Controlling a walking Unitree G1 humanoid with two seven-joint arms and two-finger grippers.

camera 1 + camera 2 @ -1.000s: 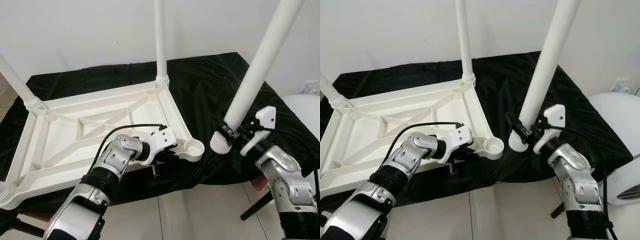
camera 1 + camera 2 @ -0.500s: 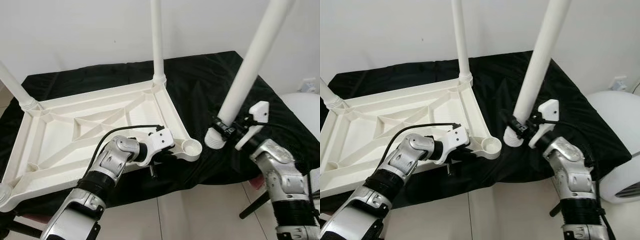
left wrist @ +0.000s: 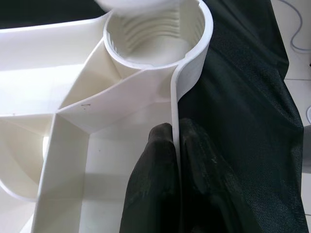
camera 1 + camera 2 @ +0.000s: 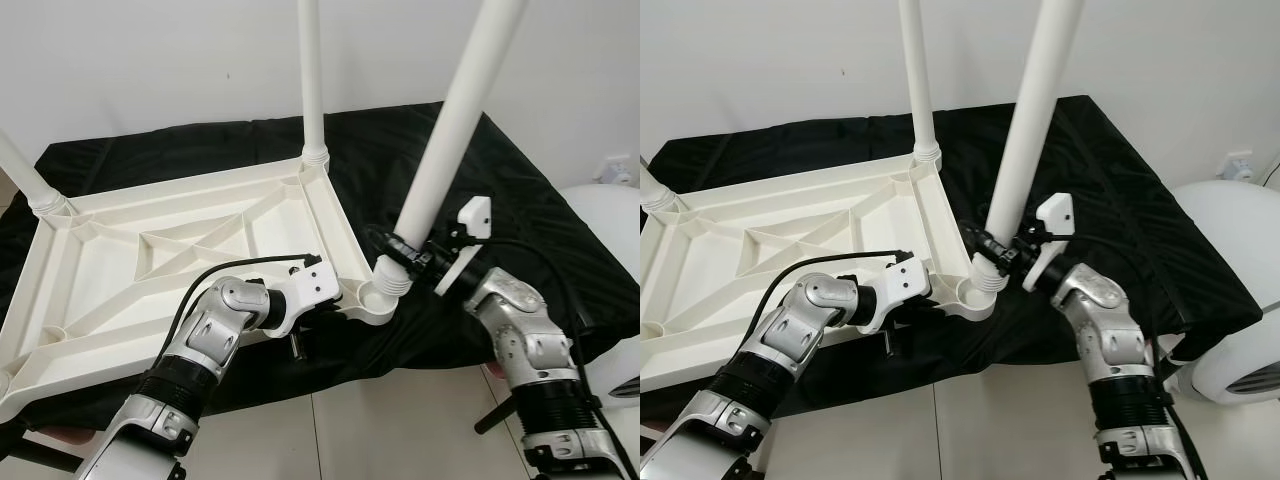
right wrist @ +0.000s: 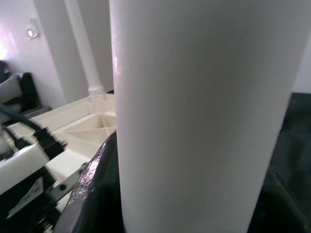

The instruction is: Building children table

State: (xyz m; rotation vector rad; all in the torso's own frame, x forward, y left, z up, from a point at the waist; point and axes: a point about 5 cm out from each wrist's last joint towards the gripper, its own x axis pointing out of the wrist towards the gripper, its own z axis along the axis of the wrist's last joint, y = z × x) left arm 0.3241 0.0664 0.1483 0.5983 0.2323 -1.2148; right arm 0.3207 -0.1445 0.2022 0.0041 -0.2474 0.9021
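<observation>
The white plastic tabletop lay upside down on a black cloth spread over the work surface, its ribbed underside facing up. Two table legs were screwed in at the far corners: one stood upright at the far right corner, another leaned at the far left.

The left gripper was clamped on the tabletop's near rim, one black finger inside the wall and one outside, just beside the round corner socket (its ribbed inner wall showed clearly in the left wrist view).

The right gripper was closed around the loose table leg near its lower end, fingers dark at either side of the white tube in the right wrist view. The leg tilted up and to the right, and its bottom end sat at the socket's mouth; how far in it had gone could not be told.

A white rounded object stood at the right, past the cloth's edge.
</observation>
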